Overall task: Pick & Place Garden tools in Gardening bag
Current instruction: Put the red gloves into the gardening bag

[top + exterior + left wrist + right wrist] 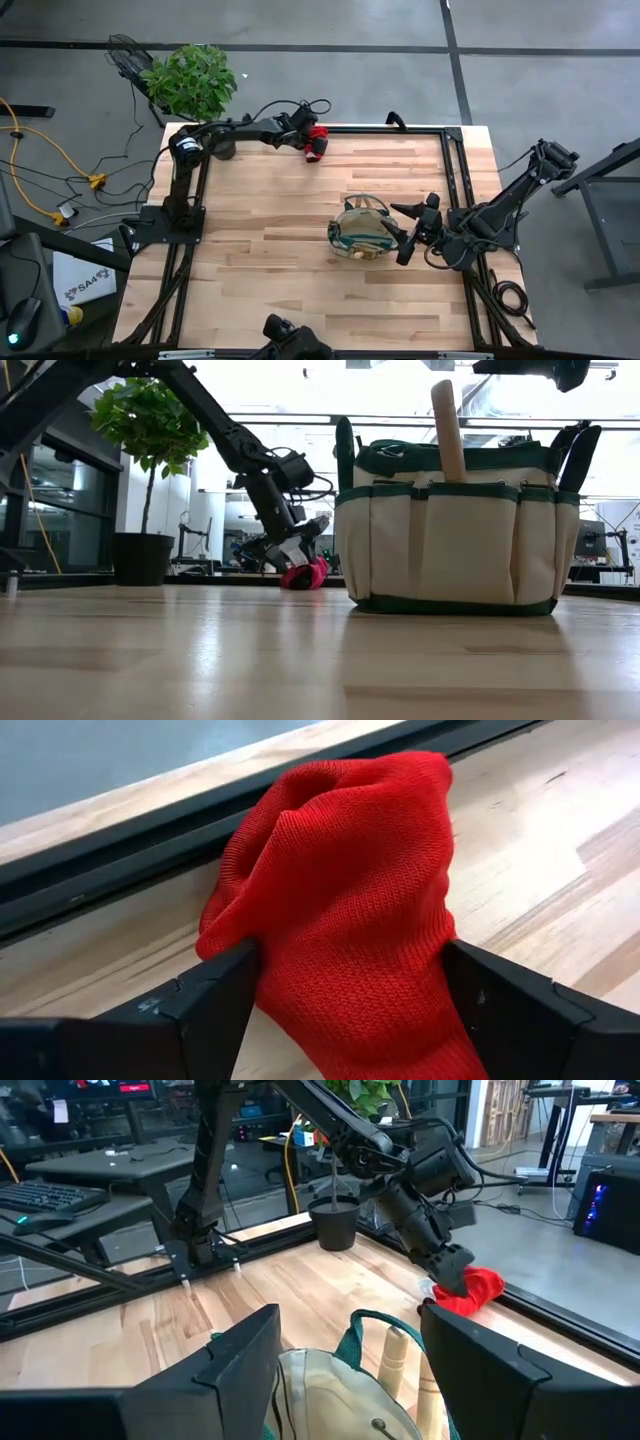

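Left wrist view puts the red glove (345, 910) right up close: a knitted, bunched-up thing, folded over on itself with a rounded hump at the far end. It lies between the left gripper's (350, 1010) two dark fingers (205, 1010), which stand spread, one on either side, each pad just touching the fabric. The glove's long axis runs straight out ahead of the fingers, the crumpled end pointing away from them toward the black rail (150, 845) at the table's edge.

From above, that glove (318, 143) sits at the far edge of the wooden table (270, 260), with the left gripper (312, 140) reaching down onto it. From table height the fingers come down steeply and the glove (303, 573) lies on the wood beneath them.

Nearer the middle stands the gardening bag (360, 230), tan cloth with dark green trim and pockets, upright, a wooden handle (447, 430) poking out of its mouth and tilting slightly. The right gripper (405, 232) hangs just beside the bag, its fingers (215, 1370) parted with nothing between them, the bag's rim just ahead of them.

A potted plant (195, 85) stands on the table's far left corner.
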Tool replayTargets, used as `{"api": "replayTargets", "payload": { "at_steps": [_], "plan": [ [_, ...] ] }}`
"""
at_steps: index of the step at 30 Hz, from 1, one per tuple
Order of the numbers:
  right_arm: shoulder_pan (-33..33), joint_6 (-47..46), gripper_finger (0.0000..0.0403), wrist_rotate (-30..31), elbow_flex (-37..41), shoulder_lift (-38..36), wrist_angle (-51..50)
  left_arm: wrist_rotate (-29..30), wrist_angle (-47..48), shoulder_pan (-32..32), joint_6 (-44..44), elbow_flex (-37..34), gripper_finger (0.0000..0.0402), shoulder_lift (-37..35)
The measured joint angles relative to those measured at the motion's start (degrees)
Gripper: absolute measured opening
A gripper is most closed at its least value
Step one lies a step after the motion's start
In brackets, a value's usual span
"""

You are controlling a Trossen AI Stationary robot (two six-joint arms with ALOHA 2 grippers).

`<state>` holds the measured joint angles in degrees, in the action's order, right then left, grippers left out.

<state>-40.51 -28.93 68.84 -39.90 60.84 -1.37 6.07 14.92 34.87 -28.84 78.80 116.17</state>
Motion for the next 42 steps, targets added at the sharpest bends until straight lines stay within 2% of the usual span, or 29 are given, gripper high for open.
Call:
{"api": "replayTargets", "payload": {
  "at_steps": [3, 6, 12, 17, 19, 29, 37, 42],
  "plan": [
    [0.0, 0.0, 0.0236, -0.06, 0.0, 0.0, -0.04, -0.61, 0.09, 0.0, 0.0, 0.05, 0.0285, 0.65],
    [0.0, 0.0, 0.0236, -0.4, 0.0, 0.0, -0.15, -1.02, 0.47, 0.0, 0.0, 0.05, 0.0246, 0.87],
    [0.0, -0.09, 0.0236, -1.53, 0.0, 0.0, -0.16, -2.0, 1.94, 0.01, 0.43, 0.07, 0.0141, 0.87],
    [0.0, -2.72, 0.0236, -1.87, 0.0, 0.0, -2.2, -2.94, 3.97, 0.02, 5.2, 0.15, 0.0045, 0.82],
    [0.0, -3.24, 0.0236, -2.43, 0.0, 0.0, -2.69, -4.18, 5.33, 0.03, 7.11, 0.15, 0.0018, 0.77],
    [0.0, -3.43, 0.0236, -3.23, 0.0, 0.0, -2.7, -11.63, 12.24, -0.08, 18.29, -0.32, 0.0014, -2.85],
    [0.0, -3.42, 0.0236, -3.23, 0.0, 0.0, -2.73, -11.22, 19.79, -2.71, 26.93, -0.3, 0.0013, -11.56],
    [0.0, -2.97, 0.0236, -3.34, 0.0, 0.02, -2.73, -11.25, 18.94, -6.82, 29.09, -0.28, 0.0013, -17.58]
  ]
}}
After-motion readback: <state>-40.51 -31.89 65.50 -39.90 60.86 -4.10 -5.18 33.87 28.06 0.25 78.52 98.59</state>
